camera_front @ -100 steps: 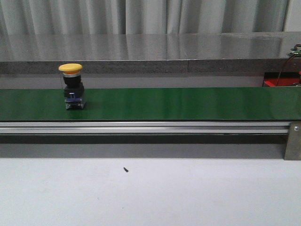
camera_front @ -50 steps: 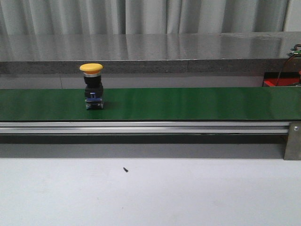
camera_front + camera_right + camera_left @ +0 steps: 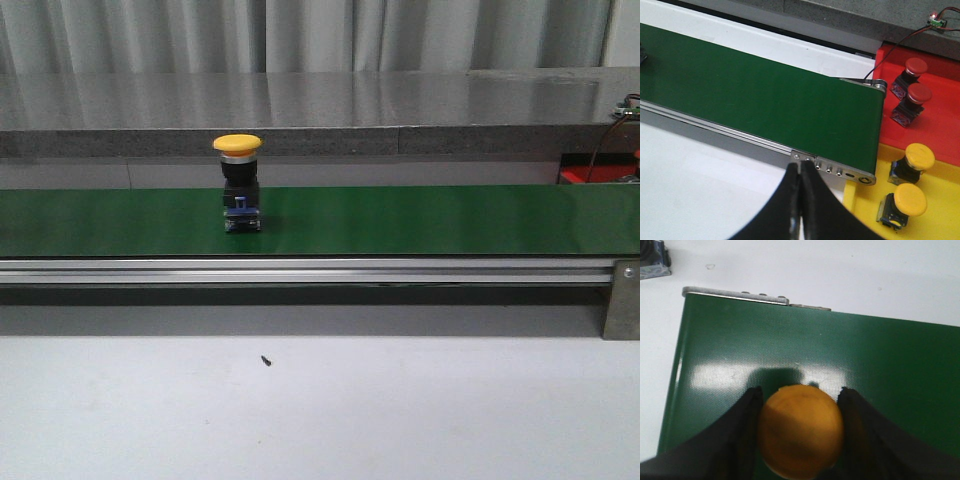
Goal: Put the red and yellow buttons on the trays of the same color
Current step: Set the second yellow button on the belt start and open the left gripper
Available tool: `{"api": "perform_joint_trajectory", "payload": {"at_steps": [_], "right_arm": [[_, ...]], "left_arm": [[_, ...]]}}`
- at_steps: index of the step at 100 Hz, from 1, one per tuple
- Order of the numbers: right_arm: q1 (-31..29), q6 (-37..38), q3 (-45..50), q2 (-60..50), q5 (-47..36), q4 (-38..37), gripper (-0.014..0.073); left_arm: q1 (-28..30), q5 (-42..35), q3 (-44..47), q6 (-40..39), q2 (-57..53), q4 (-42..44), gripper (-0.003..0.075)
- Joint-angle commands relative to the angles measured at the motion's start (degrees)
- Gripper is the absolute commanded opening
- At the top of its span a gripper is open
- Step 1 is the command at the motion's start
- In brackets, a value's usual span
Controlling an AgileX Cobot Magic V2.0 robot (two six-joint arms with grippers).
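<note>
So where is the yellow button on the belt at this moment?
In the front view the yellow button stands upright on the green belt, left of the middle, with no other thing beside it on the belt.

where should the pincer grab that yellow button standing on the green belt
Grip the yellow button by its black body under the wide cap, coming from above with fingers either side. It stands upright, and the overhanging mushroom cap should help stop it slipping down.

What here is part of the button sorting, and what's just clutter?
Job: yellow button on the belt; red tray with two red buttons; yellow tray with two yellow buttons.
Clutter: small circuit board with wires; dark speck on the table.
</note>
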Motion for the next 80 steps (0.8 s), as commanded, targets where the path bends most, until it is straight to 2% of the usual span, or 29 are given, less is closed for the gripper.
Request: {"api": "perform_joint_trajectory", "payload": {"at_steps": [1,6,16,21,26,52,65,80], "right_arm": [[-0.1,-0.1,-1.3,-0.1,-3.8,1.2,-0.0068],[-0.1,-0.1,-1.3,-0.1,-3.8,1.2,-0.0068],[-0.1,-0.1,-1.3,-0.1,-3.8,1.2,-0.0068],[-0.1,-0.1,-1.3,-0.1,-3.8,1.2,-0.0068],[-0.1,-0.1,-1.3,-0.1,-3.8,1.2,-0.0068],[-0.1,-0.1,-1.3,-0.1,-3.8,1.2,-0.0068],[-0.1,-0.1,-1.3,-0.1,-3.8,1.2,-0.0068],[-0.1,-0.2,-1.3,-0.1,-4.9,0.3,-0.0068]], "left_arm": [[-0.4,-3.0,-1.4,0.1,-2.6,-0.9,0.0216],[-0.4,-3.1,-1.5,0.3,-2.6,-0.9,0.0304],[-0.4,-3.3,-1.5,0.2,-3.0,-1.3,0.0539],[-0.5,-3.3,-1.5,0.4,-3.4,-1.4,0.0621],[-0.5,-3.3,-1.5,1.4,-4.0,-2.0,0.0668],[-1.2,-3.2,-1.5,3.3,-9.6,-5.9,0.0672],[-4.0,-4.6,-0.9,5.4,-14.5,-6.4,0.0672],[-9.4,-9.7,3.9,6.0,-22.7,-6.4,0.0671]]}}
